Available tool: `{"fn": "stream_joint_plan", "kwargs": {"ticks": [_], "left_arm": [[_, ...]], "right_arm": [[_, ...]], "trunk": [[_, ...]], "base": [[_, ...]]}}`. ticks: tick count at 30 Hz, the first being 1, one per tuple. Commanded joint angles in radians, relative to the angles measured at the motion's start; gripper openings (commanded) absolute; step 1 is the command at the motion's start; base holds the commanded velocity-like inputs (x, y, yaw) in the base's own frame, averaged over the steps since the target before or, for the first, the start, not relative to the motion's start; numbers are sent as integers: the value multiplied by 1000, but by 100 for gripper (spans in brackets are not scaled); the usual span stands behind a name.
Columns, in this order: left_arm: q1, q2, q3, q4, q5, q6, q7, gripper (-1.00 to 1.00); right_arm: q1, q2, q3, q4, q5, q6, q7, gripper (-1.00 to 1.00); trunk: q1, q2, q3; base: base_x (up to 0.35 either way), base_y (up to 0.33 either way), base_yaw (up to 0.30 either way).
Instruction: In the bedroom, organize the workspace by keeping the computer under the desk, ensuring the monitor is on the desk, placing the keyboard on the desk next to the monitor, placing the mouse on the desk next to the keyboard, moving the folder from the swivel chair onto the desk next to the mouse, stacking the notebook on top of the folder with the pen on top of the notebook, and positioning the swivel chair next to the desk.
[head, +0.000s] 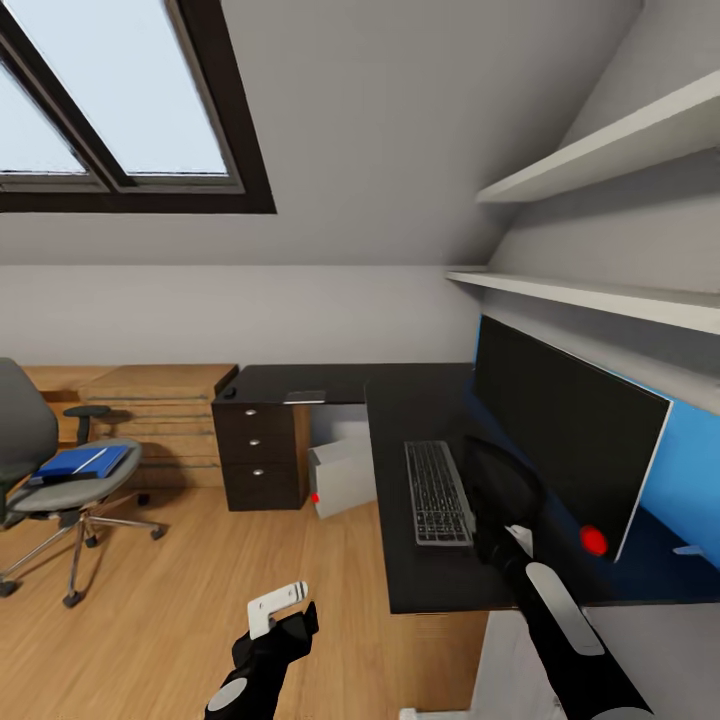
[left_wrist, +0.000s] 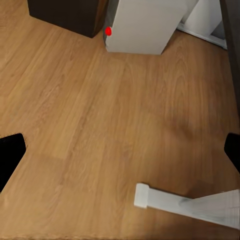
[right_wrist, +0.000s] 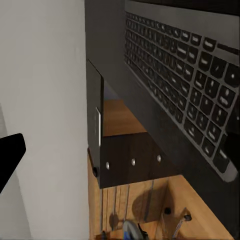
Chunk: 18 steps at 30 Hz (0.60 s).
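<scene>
The black L-shaped worktop (head: 420, 420) carries the wide black monitor (head: 565, 430), and just beside it lies the flat grey keyboard (head: 437, 492). The right gripper (head: 497, 535) hovers touching-close at the keyboard's near corner, its opening impossible to tell. The left gripper (head: 283, 610) hangs low over the wooden floor (head: 250, 580), fingers spread, holding nothing. The blue folder (head: 82, 462) sits on the grey swivel chair (head: 60, 480), well apart.

Keyboard (head: 437, 492) on desk (head: 420, 580), left of monitor (head: 560, 430). Computer (head: 342, 474) under desk. Folder (head: 82, 463) on swivel chair (head: 50, 470), far left.
</scene>
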Motion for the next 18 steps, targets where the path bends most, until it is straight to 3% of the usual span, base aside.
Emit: {"fn": "stream_joint_plan", "kwargs": {"ticks": [1,18], "left_arm": [[-1,1,-2,-2,3,5,7,100],[-1,2,7,-2,3,5,7,100]], "right_arm": [[-1,-1,2,-1,-5,0,-6,100],[-1,0,3,0,-5,0,-6,100]], "trunk": [[-1,-1,-1],[-1,-1,-1]], "base": [[-331,0,0],[-332,0,0]]}}
